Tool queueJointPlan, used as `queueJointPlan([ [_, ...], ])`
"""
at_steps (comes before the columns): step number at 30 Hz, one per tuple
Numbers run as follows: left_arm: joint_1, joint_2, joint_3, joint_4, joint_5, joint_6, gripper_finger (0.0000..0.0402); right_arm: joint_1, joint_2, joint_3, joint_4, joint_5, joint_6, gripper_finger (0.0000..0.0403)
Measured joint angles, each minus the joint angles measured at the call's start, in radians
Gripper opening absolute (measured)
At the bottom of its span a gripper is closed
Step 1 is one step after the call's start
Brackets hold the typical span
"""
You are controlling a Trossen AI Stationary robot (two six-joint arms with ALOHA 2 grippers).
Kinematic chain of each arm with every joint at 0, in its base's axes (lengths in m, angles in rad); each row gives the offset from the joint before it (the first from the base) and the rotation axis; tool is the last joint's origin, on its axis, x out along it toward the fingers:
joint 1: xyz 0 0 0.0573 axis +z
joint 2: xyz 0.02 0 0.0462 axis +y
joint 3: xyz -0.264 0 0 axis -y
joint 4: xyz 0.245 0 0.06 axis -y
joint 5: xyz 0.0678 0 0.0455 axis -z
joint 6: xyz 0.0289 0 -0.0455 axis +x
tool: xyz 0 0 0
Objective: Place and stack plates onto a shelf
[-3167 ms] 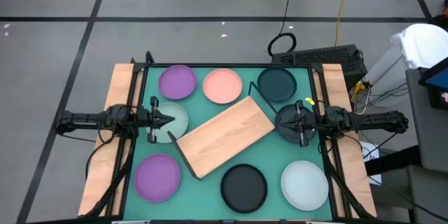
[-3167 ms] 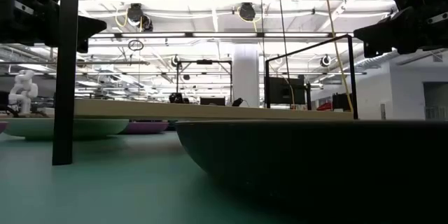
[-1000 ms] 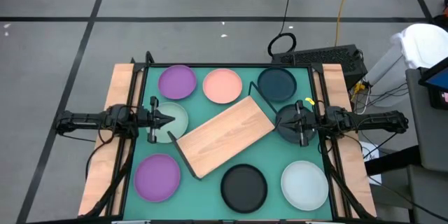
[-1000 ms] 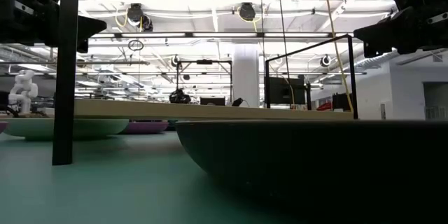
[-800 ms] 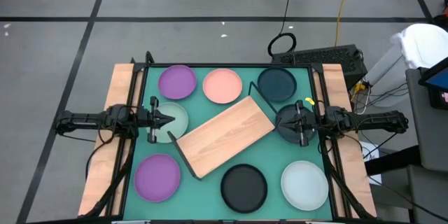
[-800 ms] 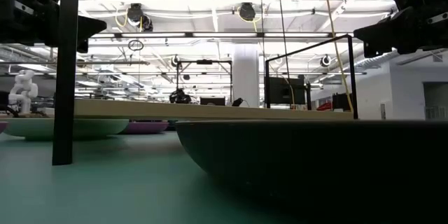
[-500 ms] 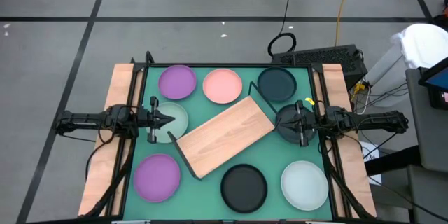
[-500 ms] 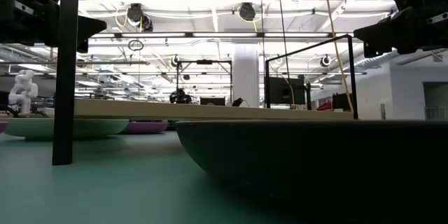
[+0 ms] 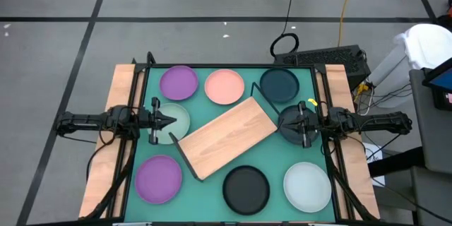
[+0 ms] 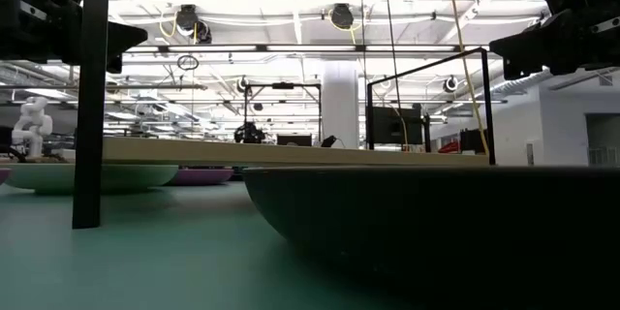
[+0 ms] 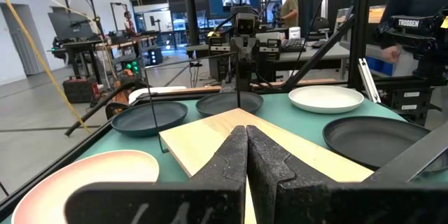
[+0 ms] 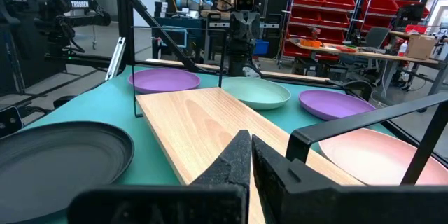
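The wooden shelf point(image 9: 226, 138) stands slantwise mid-table on its black wire end frames point(image 10: 92, 97). Around it lie plates: purple point(image 9: 179, 82), pink point(image 9: 224, 87) and dark teal point(image 9: 280, 85) along the far edge, and purple point(image 9: 159, 179), black point(image 9: 246, 188) and pale mint point(image 9: 307, 186) along the near edge. My left gripper point(image 9: 169, 121) hovers shut over a pale mint plate point(image 9: 176, 122), pointing at the shelf point(image 11: 196, 143). My right gripper point(image 9: 284, 122) hovers shut over a dark plate point(image 9: 291, 128), facing the shelf point(image 12: 189, 122) from the other side.
Wooden side rails point(image 9: 121, 113) border the green tabletop on both sides. In the low view the black plate point(image 10: 436, 223) fills the foreground. A cable coil point(image 9: 284, 44) and equipment lie on the floor beyond the far edge. People stand far off in the room point(image 11: 287, 3).
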Motion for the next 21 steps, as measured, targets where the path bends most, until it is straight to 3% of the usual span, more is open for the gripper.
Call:
queueJointPlan([
  [21, 0.000, 0.000, 0.000, 0.000, 0.000, 0.000, 0.0003, 0.000, 0.001, 0.000, 0.026, 0.000, -0.001, 0.0000],
])
